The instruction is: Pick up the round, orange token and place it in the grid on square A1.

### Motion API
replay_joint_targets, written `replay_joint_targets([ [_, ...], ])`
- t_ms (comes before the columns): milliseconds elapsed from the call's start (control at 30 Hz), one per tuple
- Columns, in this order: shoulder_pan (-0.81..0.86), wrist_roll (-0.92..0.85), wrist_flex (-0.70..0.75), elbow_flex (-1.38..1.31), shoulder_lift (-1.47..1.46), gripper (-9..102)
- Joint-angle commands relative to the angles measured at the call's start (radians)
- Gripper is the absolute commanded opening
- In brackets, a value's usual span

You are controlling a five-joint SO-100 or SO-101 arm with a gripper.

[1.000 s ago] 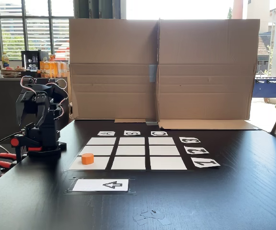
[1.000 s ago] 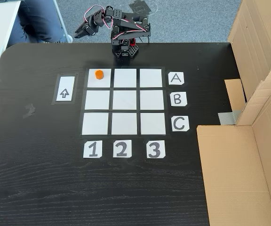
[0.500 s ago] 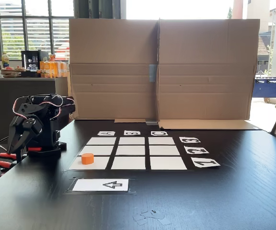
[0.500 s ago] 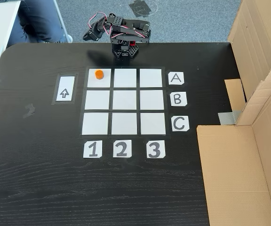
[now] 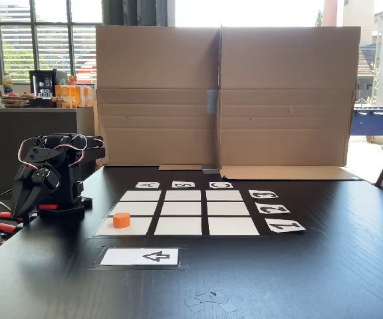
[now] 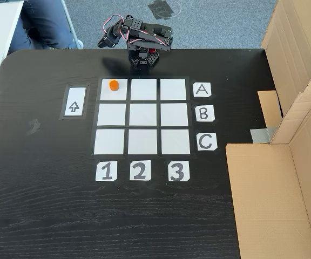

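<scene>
both fixed views: token (image 6: 113, 84) on square a1 (image 6: 114, 93); end effector (image 5: 22, 199) folded away, opening unclear

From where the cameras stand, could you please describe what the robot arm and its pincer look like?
The arm is small and built of black, blocky plastic segments, with its base at the table edge. Thin red and white cables loop over its upper part. The pincer is black too, with tapered fingers. Red-handled clamps sit by its base. No markings are legible.
</scene>
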Motion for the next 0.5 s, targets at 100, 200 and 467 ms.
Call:
replay_joint_targets([
  [100,0.060,-0.006,0.066,0.002,0.071,-1],
  [200,0.061,-0.006,0.066,0.002,0.071,-1],
  [467,0.061,-0.003,0.066,0.002,0.083,-1],
])
